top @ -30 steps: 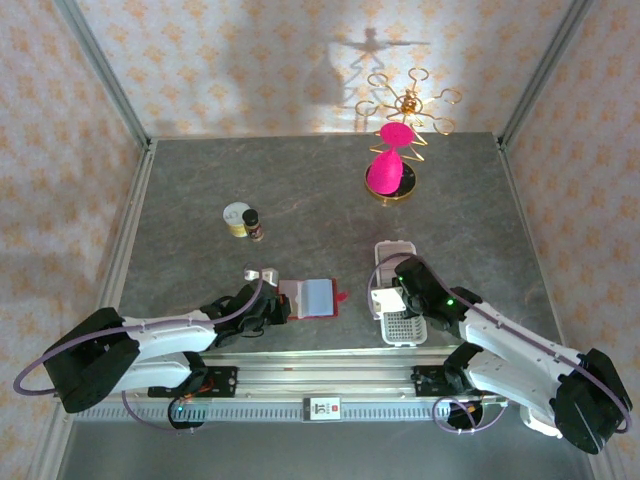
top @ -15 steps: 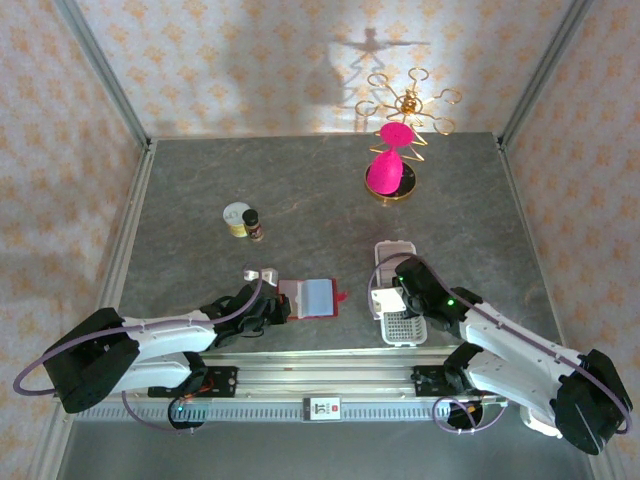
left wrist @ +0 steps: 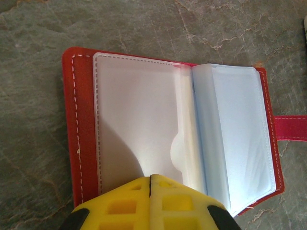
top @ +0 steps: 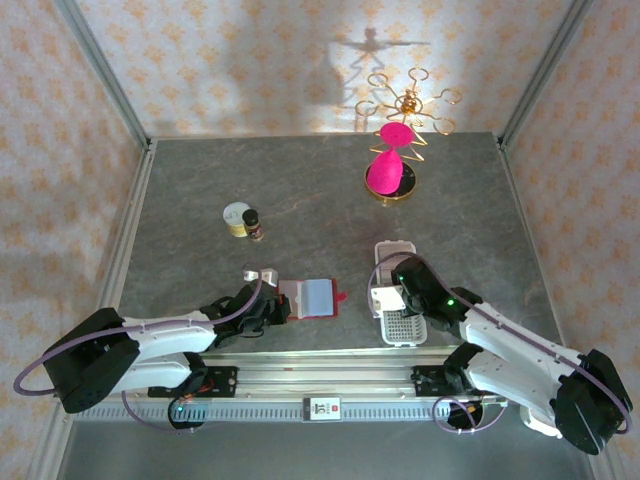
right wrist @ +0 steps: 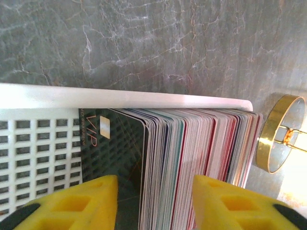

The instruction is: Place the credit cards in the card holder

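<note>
The card holder (left wrist: 81, 124) lay open on the bench (top: 320, 190), its near edge under the shut left claw (left wrist: 150, 184). The right claw (right wrist: 153, 201) stood part-open astride the credit cards (right wrist: 192, 158) in the white tray (right wrist: 43, 143), seemingly gripping none. This looked like the picking step, so next it needed to pinch one card and lift.

A grey marbled table (top: 300, 180) stands between walls (top: 250, 60) papered in a pale floral pattern. At the back right, a gold wire stand (top: 408, 105) rises from a round gold base (top: 392, 195) and carries bright pink shapes (top: 385, 172). Left of centre, a small cream-lidded jar (top: 236, 217) sits just beside a little dark bottle (top: 254, 228). A long white slotted tray (top: 400, 330) lies at the front right.
</note>
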Motion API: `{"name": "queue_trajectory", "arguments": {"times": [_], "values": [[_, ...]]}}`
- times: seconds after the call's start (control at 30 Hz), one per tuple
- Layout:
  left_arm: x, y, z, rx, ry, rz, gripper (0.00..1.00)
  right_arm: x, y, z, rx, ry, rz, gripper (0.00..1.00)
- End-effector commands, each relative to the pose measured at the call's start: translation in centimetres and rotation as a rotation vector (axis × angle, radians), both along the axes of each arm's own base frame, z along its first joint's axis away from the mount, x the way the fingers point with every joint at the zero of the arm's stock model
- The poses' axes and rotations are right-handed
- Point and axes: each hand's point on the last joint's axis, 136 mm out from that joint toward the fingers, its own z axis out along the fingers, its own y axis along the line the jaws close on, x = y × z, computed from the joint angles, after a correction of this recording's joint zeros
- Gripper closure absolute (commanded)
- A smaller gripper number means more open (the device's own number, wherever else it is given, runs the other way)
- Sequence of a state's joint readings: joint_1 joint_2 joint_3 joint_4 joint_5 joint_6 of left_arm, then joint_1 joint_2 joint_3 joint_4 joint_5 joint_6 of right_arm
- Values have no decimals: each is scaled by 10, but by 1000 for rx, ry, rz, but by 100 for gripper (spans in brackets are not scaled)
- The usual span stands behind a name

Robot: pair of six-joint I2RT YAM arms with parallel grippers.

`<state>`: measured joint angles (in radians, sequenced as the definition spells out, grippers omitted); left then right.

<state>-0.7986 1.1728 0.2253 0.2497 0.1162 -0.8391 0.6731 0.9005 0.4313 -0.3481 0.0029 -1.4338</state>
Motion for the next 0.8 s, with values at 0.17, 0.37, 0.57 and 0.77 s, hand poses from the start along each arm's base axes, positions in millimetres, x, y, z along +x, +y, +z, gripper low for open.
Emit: {"name": "queue_trajectory", "arguments": {"times": [0.17,0.37,0.57,0.77], "values": [[-5,3,-3,0,6,-5,99,5,-3,-8,-5,-14,-31,36],[-4,1,-1,-10,0,-6,99,10,-4,-9,-28,-24,-41,41],[-5,1,-1,-12,-1,-6,99,11,-7,-6,-40,-23,-50,55],[-5,3,0,-17,-5,-1,100,8,-7,-2,-39,-19,-45,65]]}}
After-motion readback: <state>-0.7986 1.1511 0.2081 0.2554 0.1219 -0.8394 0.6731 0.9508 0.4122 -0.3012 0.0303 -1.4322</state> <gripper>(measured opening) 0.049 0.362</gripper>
